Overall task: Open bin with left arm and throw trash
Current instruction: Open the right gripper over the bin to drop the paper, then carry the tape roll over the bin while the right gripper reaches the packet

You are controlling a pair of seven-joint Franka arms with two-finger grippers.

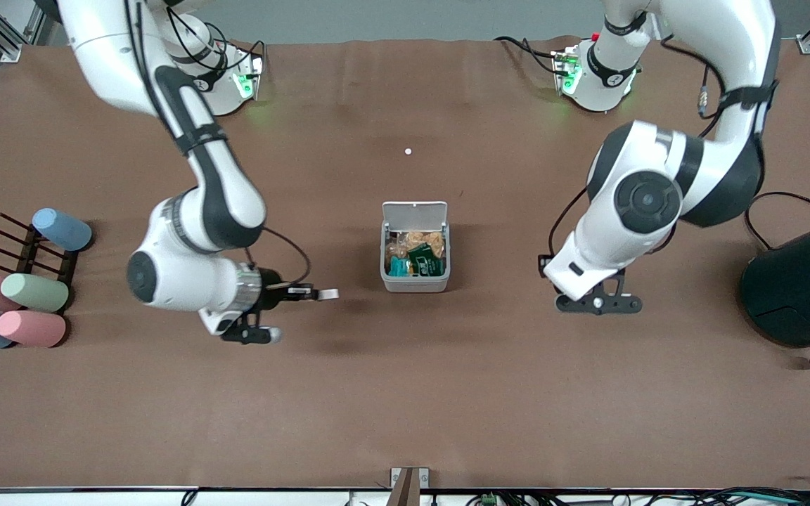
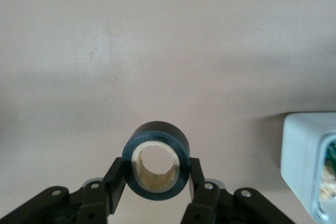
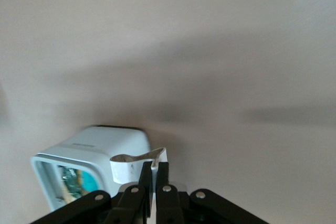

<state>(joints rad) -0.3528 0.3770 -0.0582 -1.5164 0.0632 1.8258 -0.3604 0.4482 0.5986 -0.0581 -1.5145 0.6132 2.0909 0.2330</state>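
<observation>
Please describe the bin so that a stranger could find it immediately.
Look at the middle of the brown table, between the two arms. The bin is a small light-grey square box, its white lid flipped up, wrappers inside. The teal cylinder is far bigger.

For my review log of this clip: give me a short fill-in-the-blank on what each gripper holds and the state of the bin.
1. The bin stands with its lid ____.
2. The left gripper grips a dark ____ ring by its sides.
3. The right gripper is shut on a white ____.
4. Snack wrappers lie ____ the bin.

Missing words: open; tape; scrap; in
</observation>
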